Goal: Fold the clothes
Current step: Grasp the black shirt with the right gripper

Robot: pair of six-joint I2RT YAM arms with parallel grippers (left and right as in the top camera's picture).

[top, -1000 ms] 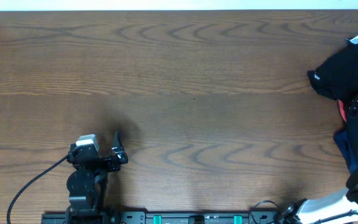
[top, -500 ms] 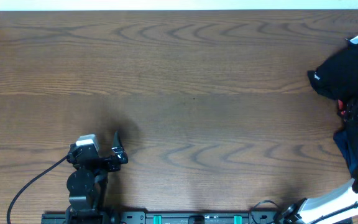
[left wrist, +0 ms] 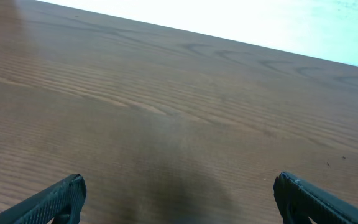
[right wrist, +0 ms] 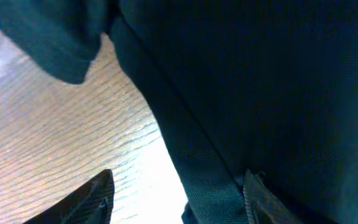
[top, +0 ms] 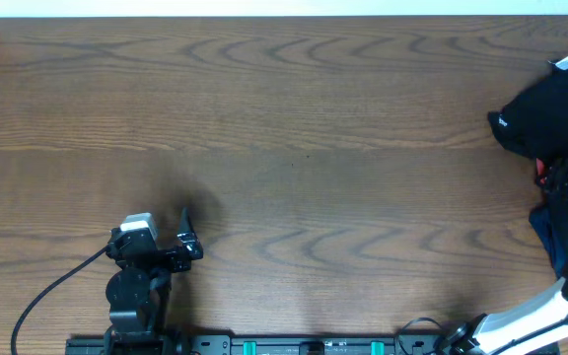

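The plain black short-sleeved T-shirt (top: 545, 116) of limp fabric lies bunched at the right edge of the brown wood-grain table (top: 294, 128). Its small white neck label (top: 565, 65) shows toward the table's far right corner. Nearer along that same table edge lie a sliver of red cloth (top: 541, 174) and a navy blue garment (top: 550, 232). The right gripper (right wrist: 179, 199) hangs over this pile. Its jaws stand apart, with dark cloth against one finger and tabletop showing beside the other, so nothing is pinched. The left gripper (left wrist: 179, 180) sits toward the table's near left, its jaws spread wide above the wood and holding nothing.
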